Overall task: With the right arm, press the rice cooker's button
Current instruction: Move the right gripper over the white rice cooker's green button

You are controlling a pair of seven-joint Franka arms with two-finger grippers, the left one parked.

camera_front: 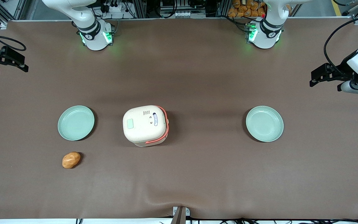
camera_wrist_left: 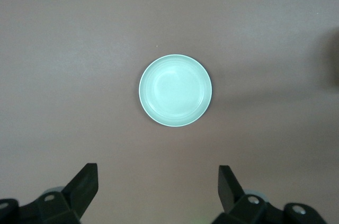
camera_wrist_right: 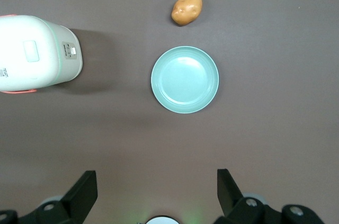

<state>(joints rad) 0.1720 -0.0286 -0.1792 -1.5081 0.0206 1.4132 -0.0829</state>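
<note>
The cream-beige rice cooker (camera_front: 145,125) stands in the middle of the brown table with its lid shut and its coral-orange handle folded down along one side. A pale green rectangle (camera_front: 130,123) sits on its lid. The cooker also shows in the right wrist view (camera_wrist_right: 34,54), with a small grey panel (camera_wrist_right: 69,50) on its side wall. My right gripper (camera_front: 19,62) hangs high over the working arm's end of the table, well away from the cooker. Its black fingers (camera_wrist_right: 85,189) are spread wide with nothing between them; the right gripper (camera_wrist_right: 156,187) looks down on a plate.
A mint-green plate (camera_front: 76,122) lies beside the cooker toward the working arm's end and also shows in the right wrist view (camera_wrist_right: 185,79). A potato (camera_front: 71,160) lies nearer the front camera than that plate. A second plate (camera_front: 264,123) lies toward the parked arm's end.
</note>
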